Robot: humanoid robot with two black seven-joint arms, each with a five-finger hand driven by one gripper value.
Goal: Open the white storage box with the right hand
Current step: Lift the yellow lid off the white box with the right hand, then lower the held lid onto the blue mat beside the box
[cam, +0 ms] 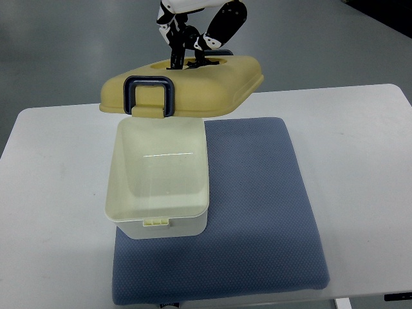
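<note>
A: Box [159, 187] sits on the left part of the blue mat [257, 212], which lies on the white table [51, 193]. Body is open on top, inside looks bare, small latch tab [157, 222] on the near rim

B: lid?

A: Lid [193, 87] is off the rim, held up over the far end of the box, tilted. Dark blue clasp [149, 96] hangs at its near left edge

B: which hand has it

A: A hand [190, 55] at the top of frame, fingers down in the recess on top of the lid, gripping there. Arm enters from the top edge, so can't tell left or right

B: ok
</note>
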